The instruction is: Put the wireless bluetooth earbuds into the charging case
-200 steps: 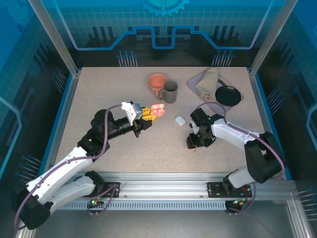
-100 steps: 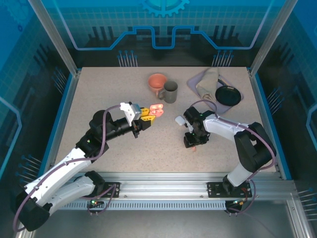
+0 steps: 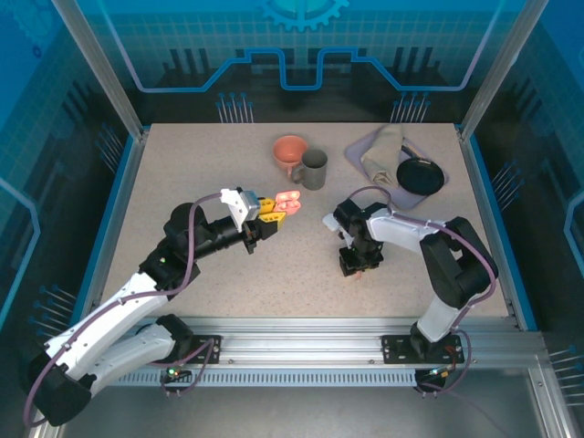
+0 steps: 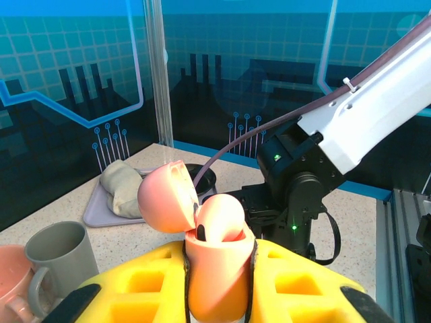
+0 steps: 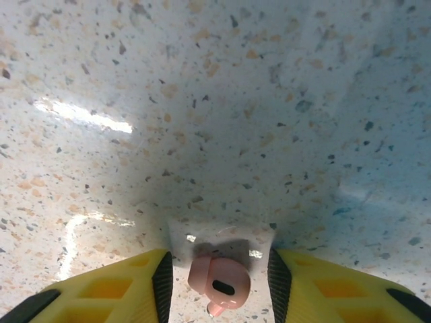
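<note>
From above, the left gripper (image 3: 273, 211) holds the pink case (image 3: 288, 200) up off the tabletop (image 3: 182, 182) with its lid open. The right gripper (image 3: 356, 265) points straight down at the tabletop nearer the front, and a white case (image 3: 328, 221) lies just behind that arm. A pink mug (image 3: 289, 150), a grey mug (image 3: 314, 170), a tray (image 3: 357, 148) with a cloth (image 3: 383, 151) and a black dish (image 3: 421, 175) sit at the back.

Left wrist: the yellow jaws clamp the pink case by its base, the lid (image 4: 167, 198) tipped back to the left. A rounded pink shape fills one well; whether it is a seated bud I cannot tell.

Right wrist: a pink earbud (image 5: 219, 279) lies on the tabletop between the jaws, which stand narrow on either side without touching it. To do this well, I judge the jaws should centre on the bud's body and close gently, since it is tiny and could squirt out, then lift straight.

No brand, label or writing is readable.
</note>
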